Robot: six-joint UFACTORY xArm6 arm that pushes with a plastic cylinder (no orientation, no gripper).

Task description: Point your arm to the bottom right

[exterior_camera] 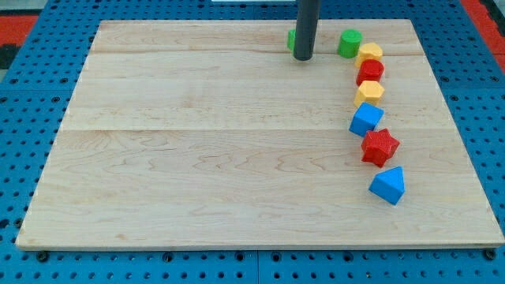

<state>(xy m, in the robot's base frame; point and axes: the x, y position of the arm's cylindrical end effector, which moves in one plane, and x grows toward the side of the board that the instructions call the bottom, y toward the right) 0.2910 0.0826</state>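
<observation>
My tip (pixel 303 57) rests on the wooden board (pixel 197 158) near the view's top, right of centre. A green block (pixel 292 39) is mostly hidden behind the rod. A green cylinder (pixel 349 42) stands to the tip's right. From it a curved line of blocks runs down the view's right: a yellow block (pixel 369 54), a red block (pixel 370 72), a yellow hexagon block (pixel 368 93), a blue cube (pixel 366 119), a red star block (pixel 379 147) and a blue triangular block (pixel 388 185). The tip is well above and left of the blue triangular block.
The board lies on a blue perforated table (pixel 31 158). Red surface shows at the view's top corners (pixel 20 20).
</observation>
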